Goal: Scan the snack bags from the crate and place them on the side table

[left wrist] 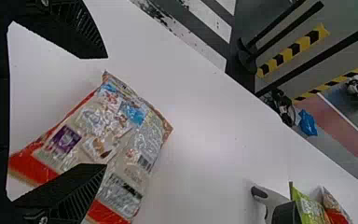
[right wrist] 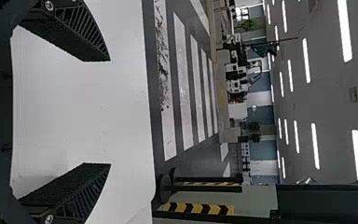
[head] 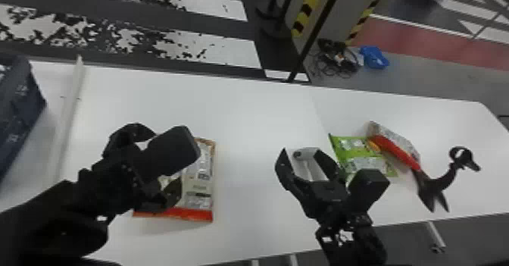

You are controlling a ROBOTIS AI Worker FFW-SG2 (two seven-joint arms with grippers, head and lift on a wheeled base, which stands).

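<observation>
My left gripper (head: 166, 161) is over a red-and-orange snack bag (head: 202, 187) lying on the white table. In the left wrist view, my left gripper (left wrist: 106, 111) stands open, with the printed bag (left wrist: 116, 135) below and beyond its fingers, not clasped. My right gripper (head: 301, 153) is above the table, right of the bag; a grey-white scanner (head: 308, 163) shows beneath, between its fingers. In the right wrist view, my right gripper (right wrist: 109, 112) is open with nothing held. A green snack bag (head: 354, 151) lies to the right, against a red-and-white bag (head: 397, 146).
A dark blue crate (head: 19, 106) stands at the left edge, with a white raised strip (head: 70, 121) beside it. On the right, near the bags, is a black stand (head: 439, 182) with a ring-shaped top. Striped posts rise behind the table (head: 242, 106).
</observation>
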